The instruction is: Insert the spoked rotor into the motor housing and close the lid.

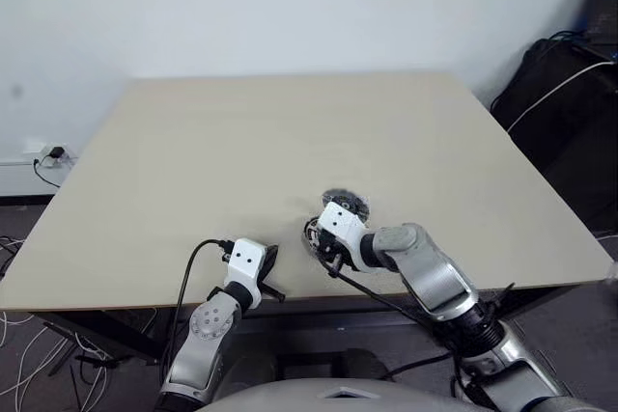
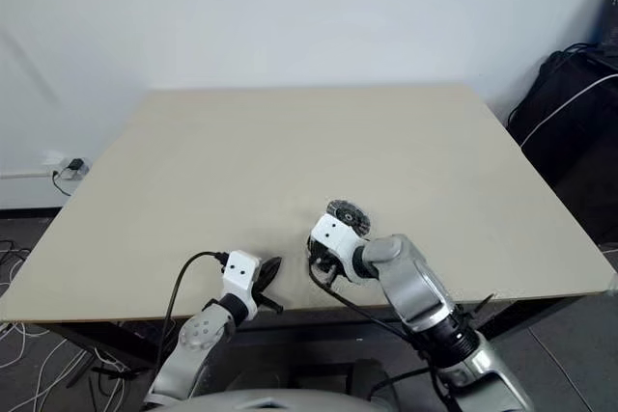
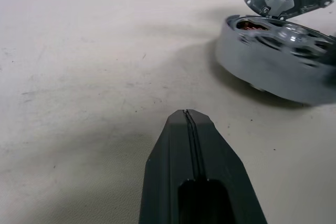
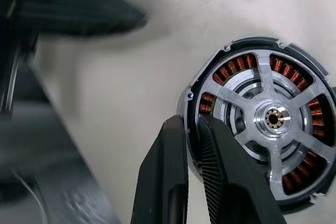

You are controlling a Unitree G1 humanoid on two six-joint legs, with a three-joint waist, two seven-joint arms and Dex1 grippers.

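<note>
Right gripper [image 4: 191,129] pinches the motor housing's [image 4: 265,124] rim, tilting it near the table's [image 1: 290,132] front edge so I can check the spoked rotor [image 4: 273,116] seated inside; left gripper [image 3: 190,124] rests pressed together nearby.

surface [image 1: 290,132]: matt pale wood-look, smooth | motor housing [image 4: 268,124]: shiny machined metal, copper windings | left pincer [image 3: 191,129]: matt black plastic
</note>
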